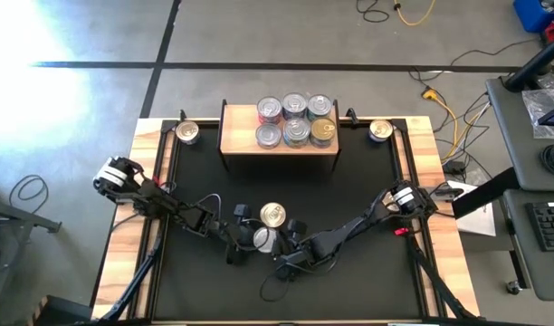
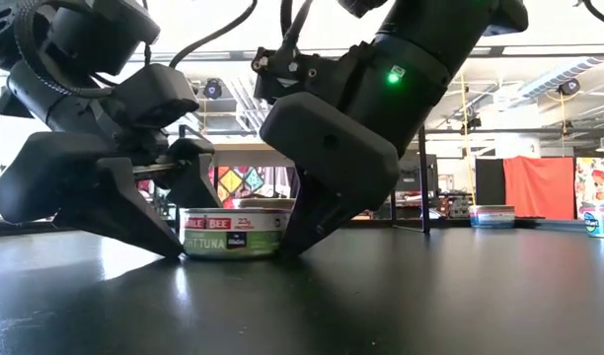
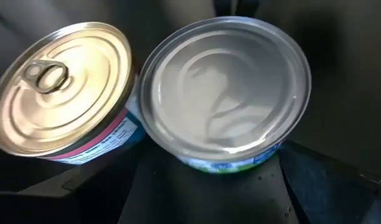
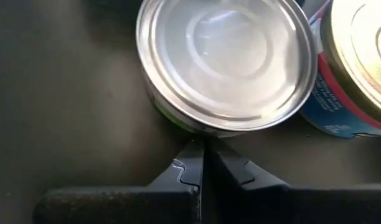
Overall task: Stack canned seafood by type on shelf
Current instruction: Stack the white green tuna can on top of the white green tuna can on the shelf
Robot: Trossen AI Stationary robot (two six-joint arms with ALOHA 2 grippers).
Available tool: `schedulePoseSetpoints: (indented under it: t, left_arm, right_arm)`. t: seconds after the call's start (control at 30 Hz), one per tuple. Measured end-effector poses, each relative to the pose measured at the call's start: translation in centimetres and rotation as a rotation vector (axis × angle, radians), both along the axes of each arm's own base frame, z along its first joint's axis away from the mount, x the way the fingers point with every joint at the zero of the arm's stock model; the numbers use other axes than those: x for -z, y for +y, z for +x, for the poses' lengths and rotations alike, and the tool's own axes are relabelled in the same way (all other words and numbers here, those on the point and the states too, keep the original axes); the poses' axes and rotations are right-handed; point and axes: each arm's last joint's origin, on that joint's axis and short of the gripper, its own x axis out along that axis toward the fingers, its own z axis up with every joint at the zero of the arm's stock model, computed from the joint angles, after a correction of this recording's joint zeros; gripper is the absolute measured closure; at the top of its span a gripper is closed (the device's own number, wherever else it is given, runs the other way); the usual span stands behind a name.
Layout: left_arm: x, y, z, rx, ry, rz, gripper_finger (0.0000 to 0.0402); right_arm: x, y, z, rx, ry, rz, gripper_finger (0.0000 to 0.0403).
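The canned seafood is spread over three places. Six tins (image 1: 296, 120) sit in two rows of three on the shelf (image 1: 236, 134), a light-wood board at the far middle of the black tabletop (image 1: 367, 181); most show silver lids, and the near right one is gold. One lone tin (image 1: 186, 133) stands on the tabletop just beside the shelf's left end, and another (image 1: 380, 131) stands beside its right end.

Two more tins stand touching near the middle of the tabletop, between the two arms. The farther one is a pull-tab tin (image 1: 272, 215) with a pale gold lid and a red and blue label. The nearer one is a silver-lidded tin (image 1: 263, 238) with a green and white tuna label, upright and flat on the tabletop.

The left pincer (image 1: 245, 237) is down at this silver-lidded tin with its fingers spread wide on either side of it; in the low view one finger's tip reaches the tabletop right at the tin's side, but whether the fingers press the tin I cannot tell. The right pincer (image 4: 200, 167) is closed, fingertips together and holding nothing, lowered to the tabletop with its tips right at the tin's wall on the opposite side.
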Motion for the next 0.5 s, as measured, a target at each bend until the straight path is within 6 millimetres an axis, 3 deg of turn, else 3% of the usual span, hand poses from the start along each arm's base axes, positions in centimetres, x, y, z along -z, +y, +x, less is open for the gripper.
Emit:
schedulePoseSetpoints:
  t: [0.5]
  left_arm:
    - [1.8,-0.4,1.0,-0.056,-0.055,-0.177,0.0024]
  right_arm:
    - [0.1,-0.7,0.1,0.038,0.000,-0.001,0.0390]
